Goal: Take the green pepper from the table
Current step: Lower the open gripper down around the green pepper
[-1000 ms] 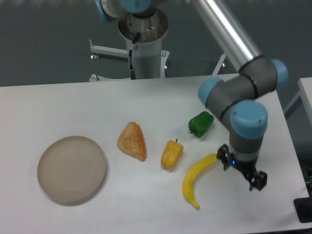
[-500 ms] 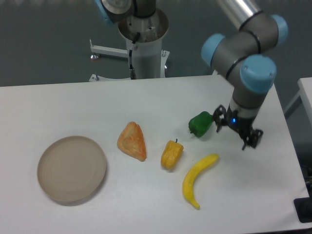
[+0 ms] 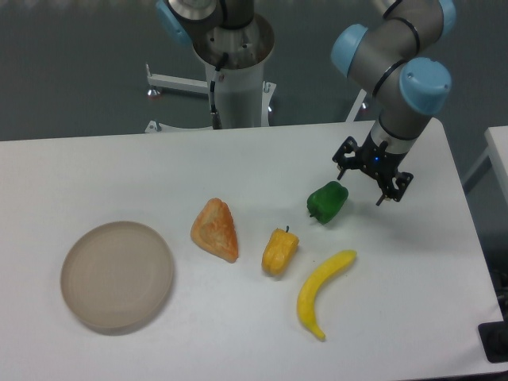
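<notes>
The gripper (image 3: 361, 185) is hovering in the upper right of the frame, fingers spread, gripping nothing. On the table (image 3: 95, 171), from left to right, a beige plate (image 3: 117, 275), an orange wedge (image 3: 215, 229), a yellow pepper (image 3: 279, 252) and a banana (image 3: 321, 291) are lying; the green pepper (image 3: 327, 202) is sitting right of centre, just below-left of the gripper.

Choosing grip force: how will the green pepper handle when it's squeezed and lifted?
The green pepper looks glossy, so it may slip between the fingers. Its lumpy, rounded lobes suggest it could roll or twist if nudged. It seems small and probably light.
</notes>
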Robot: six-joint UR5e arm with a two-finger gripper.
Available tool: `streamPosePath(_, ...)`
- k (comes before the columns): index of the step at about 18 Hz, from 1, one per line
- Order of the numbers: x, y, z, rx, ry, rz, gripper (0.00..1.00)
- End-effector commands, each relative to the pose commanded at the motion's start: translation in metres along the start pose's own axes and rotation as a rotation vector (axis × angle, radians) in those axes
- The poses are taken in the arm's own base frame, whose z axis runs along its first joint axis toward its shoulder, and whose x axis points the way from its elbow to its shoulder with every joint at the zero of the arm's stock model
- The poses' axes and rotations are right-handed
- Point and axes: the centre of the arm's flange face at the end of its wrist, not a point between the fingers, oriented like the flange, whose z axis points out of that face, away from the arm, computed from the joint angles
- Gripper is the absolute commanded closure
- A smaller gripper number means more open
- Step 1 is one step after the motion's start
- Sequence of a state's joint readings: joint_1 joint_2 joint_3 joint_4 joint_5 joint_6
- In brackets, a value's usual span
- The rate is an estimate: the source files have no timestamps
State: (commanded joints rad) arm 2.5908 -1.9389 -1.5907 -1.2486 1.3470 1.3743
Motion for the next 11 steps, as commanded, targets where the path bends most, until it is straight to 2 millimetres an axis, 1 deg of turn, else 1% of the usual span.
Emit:
streamPosePath(1,-0.002,0.007,0.002,0.021,0.01,-0.006,0.0)
streamPosePath(4,0.006,0.013,0.019,0.033,0.043,-0.015,0.0)
streamPosePath(8,0.012,0.006,0.026,0.033,0.033,0.012,0.0)
streamPosePath(11,0.015,0.008,0.033,0.039,0.043,0.016,0.0)
